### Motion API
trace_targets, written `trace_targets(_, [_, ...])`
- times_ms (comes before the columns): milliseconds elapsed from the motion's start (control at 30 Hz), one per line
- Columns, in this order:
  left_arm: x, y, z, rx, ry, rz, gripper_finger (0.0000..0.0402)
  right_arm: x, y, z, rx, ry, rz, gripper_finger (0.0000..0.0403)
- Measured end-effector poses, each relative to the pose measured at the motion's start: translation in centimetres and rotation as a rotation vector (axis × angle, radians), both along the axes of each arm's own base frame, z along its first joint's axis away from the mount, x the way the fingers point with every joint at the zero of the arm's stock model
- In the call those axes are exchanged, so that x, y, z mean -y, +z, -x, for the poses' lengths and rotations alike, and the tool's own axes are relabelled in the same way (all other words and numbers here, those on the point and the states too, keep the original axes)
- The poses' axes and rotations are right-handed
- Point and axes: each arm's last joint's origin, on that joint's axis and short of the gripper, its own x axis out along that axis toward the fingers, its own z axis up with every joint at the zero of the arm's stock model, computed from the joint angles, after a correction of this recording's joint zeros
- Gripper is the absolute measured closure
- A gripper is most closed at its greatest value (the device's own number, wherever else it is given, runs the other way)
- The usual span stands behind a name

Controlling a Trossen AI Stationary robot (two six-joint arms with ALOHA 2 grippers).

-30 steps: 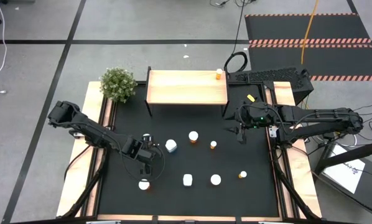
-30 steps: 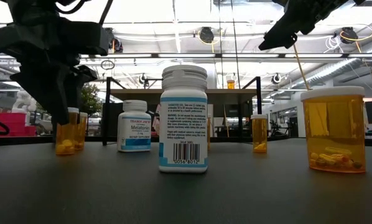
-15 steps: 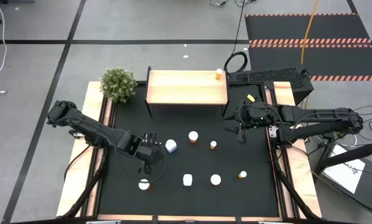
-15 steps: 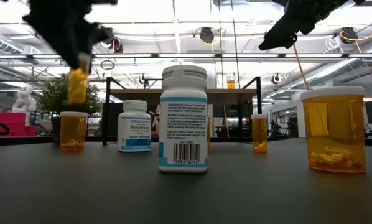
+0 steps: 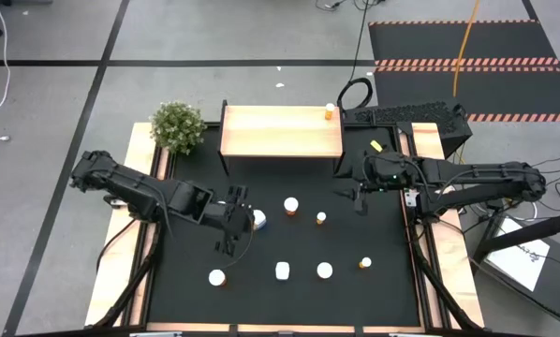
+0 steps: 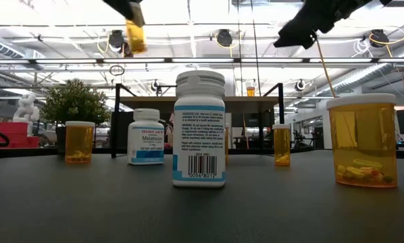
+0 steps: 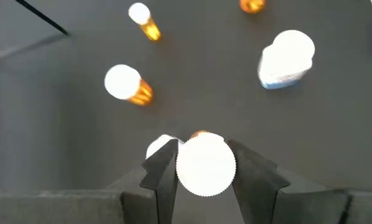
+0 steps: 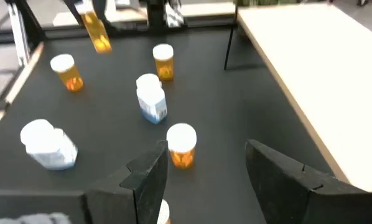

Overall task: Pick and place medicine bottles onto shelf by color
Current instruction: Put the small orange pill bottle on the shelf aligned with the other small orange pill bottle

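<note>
left claw (image 7: 206, 163): clamped on a small translucent orange pill bottle with a white cap (image 6: 136, 35), gripped by the sides just under the cap so the body hangs free; carried high above the black bench (image 5: 289, 245), probably to clear the standing bottles on the way to the shelf
held bottle look: slim amber cylinder, ribbed white cap; contents too small to tell
right claw (image 8: 204, 165): fingers parted wide, nothing between them; hovering over the right rear of the bench, near the shelf's right end, waiting
low light-wood shelf on thin black legs (image 5: 282, 131): at the back of the bench; one small orange bottle with a white cap (image 5: 330, 111) at its far right corner, perhaps starting the orange group
white bottle with a blue label (image 6: 146, 137): upright, just beside the left claw in the high view
large white labelled bottle (image 6: 199, 128): upright, close to the low camera
other bottles: orange and white ones scattered upright, well apart, not yet sorted
step in hand: likely carrying the orange bottle toward the shelf's right end
</note>
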Motion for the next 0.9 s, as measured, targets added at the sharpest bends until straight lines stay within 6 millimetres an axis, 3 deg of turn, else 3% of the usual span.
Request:
trace_targets(300, [-2.7, 0.8, -1.7, 0.119, 0.013, -0.043, 0.0266, 0.2, 0.2, -3.5, 0.165, 0.007, 0.040, 0.0195])
trace_targets(600, [-5.3, 1.8, -3.1, 0.255, 0.019, -0.104, 0.0266, -0.4, -2.1, -8.2, 0.239, 0.078, 0.136, 0.0195])
trace_targets(900, [-7.3, 1.8, -3.4, 0.280, 0.132, -0.068, 0.0266, -1.8, -3.5, -10.6, 0.326, 0.091, 0.178, 0.0182])
